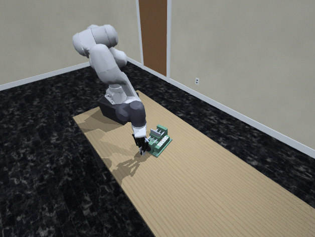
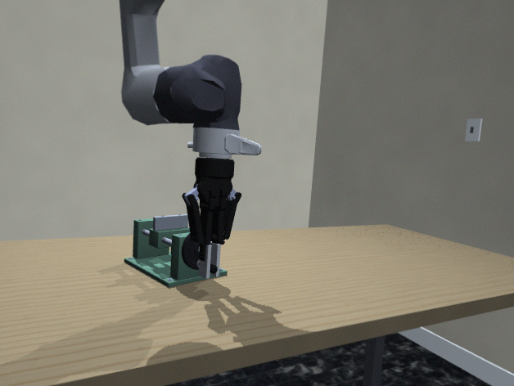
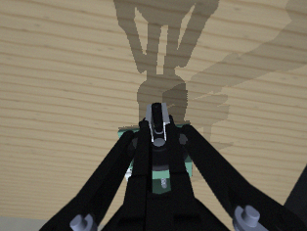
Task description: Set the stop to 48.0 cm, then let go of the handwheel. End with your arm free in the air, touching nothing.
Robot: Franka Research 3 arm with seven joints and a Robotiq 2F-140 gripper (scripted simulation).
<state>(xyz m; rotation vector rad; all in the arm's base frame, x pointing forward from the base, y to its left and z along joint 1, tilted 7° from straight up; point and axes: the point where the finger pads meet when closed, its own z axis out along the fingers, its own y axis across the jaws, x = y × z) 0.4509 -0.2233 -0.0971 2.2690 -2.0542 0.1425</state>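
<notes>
In the exterior view, the handwheel (image 2: 191, 252) is partly covered by the fingers (image 2: 209, 261), the upper arm is cropped by the top edge, and the scale's markings (image 1: 162, 140) are too small to be read from above.
</notes>
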